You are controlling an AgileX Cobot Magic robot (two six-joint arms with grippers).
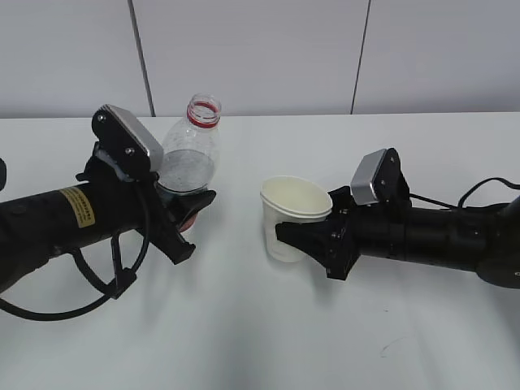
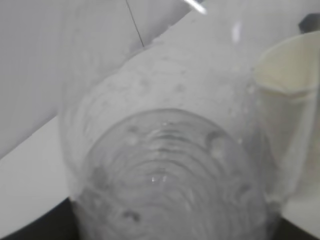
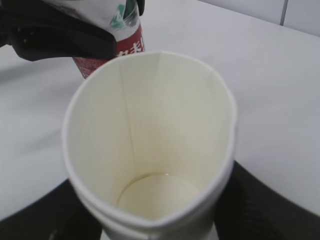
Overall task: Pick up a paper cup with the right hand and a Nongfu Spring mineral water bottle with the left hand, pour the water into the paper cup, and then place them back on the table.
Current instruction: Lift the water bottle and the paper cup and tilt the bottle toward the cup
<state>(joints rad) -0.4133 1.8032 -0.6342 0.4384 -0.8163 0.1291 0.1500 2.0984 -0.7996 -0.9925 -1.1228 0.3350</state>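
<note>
The table is the largest thing in view, a plain white top meeting a grey panelled wall at 12 o'clock; its 6 o'clock half lies open below both arms, with a small dark scuff toward 5 o'clock.

The left hand reaches in from 9 o'clock, a yellow sticker on its black body, its jaws clamped around the lower part of the Nongfu Spring mineral water bottle. The bottle is held roughly upright, leaning slightly, with its uncapped mouth and red neck ring at 12 o'clock; whether its base touches the table cannot be told. In the left wrist view the clear bottle wall fills the frame, droplets on it.

The right hand comes in from 3 o'clock, cables trailing behind it, its jaws gripping the paper cup just below the rim, which is squeezed out of round. The cup sits upright, its base at or near the tabletop, at 3 o'clock from the bottle with a clear gap of table between them. The right wrist view shows the cup empty.
</note>
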